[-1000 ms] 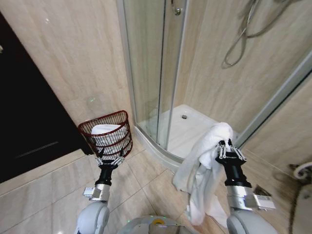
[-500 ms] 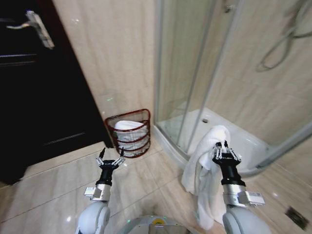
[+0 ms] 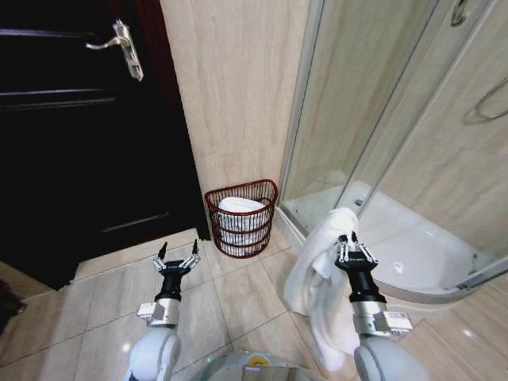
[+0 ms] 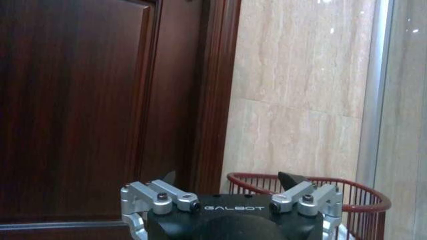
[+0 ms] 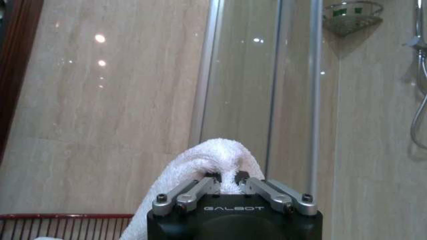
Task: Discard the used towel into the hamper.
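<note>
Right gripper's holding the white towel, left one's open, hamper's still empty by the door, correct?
Not empty: the head view shows the hamper already has a white towel in it. The rest holds: right gripper grips the hanging towel, left gripper is open.

Beige tiled floor (image 3: 238,294); hamper (image 3: 242,218) stands on it against wall.

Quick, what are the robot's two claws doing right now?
Left gripper: open, holding nothing, out over the floor tiles short of the hamper.
Right gripper: shut on the white towel, which hangs down from it.
</note>
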Available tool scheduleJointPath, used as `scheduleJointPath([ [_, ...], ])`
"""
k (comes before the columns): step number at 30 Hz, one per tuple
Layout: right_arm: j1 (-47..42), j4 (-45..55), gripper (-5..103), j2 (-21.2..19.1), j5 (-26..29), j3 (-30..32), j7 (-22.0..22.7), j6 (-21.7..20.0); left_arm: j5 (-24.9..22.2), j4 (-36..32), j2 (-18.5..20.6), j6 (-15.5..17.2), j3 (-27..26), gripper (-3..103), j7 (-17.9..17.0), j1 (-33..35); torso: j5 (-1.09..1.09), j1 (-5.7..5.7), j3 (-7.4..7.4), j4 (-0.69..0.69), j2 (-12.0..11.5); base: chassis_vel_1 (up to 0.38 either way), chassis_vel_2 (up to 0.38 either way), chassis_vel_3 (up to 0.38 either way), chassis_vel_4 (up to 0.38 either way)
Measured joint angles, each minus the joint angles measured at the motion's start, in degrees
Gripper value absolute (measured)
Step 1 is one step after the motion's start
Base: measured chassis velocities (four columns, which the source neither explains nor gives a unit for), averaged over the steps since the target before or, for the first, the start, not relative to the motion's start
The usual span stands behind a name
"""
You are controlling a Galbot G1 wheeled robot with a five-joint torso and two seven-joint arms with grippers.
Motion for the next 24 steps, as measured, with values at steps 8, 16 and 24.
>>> scheduleJointPath([
  [8,-0.14,-0.32,10,-0.2,0.68,-0.26,0.08,0.07,-0.1,-0.64,-0.49,1.02,0.13,100,-1.6,0.15,-0.01,0.37,1.73,-0.01,2.07,-0.018,-0.018,0.014,0.013],
  [16,-0.12,0.11,10,-0.68,1.32,-0.38,0.44,-0.59,-0.17,-0.37,-0.96,0.34,0.31,100,-2.06,0.17,-0.01,0.61,3.21,0.0,3.75,0.028,0.016,0.012,0.021],
  [24,0.01,0.33,10,-0.94,1.54,-0.27,0.54,-0.93,-0.19,-0.69,-1.25,0.58,0.33,100,-4.78,0.08,0.0,0.95,4.62,0.01,5.5,0.048,0.055,0.052,0.053],
])
